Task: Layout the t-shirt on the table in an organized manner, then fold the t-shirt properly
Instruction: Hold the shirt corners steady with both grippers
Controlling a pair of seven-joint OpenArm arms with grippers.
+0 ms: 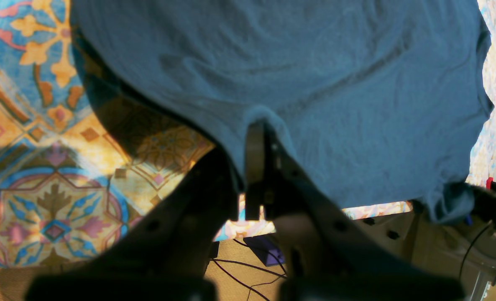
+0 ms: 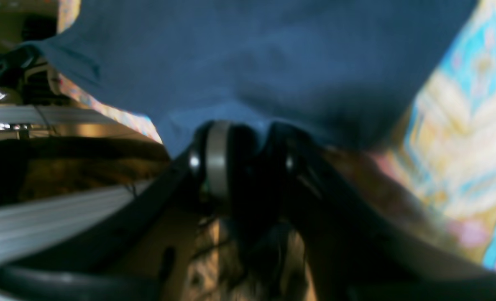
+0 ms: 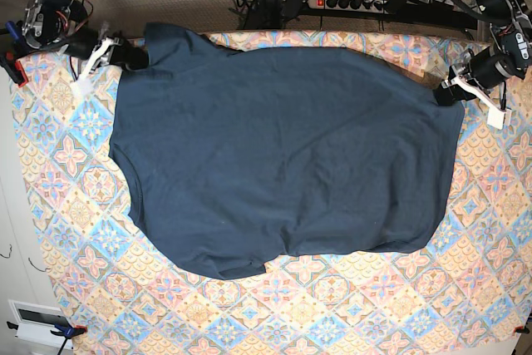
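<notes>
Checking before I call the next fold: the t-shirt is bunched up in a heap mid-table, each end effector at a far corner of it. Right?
Not quite. In the base view the t-shirt is spread out nearly flat over the table, not heaped. The rest holds: the left end effector and the right end effector are at its far corners.
</notes>
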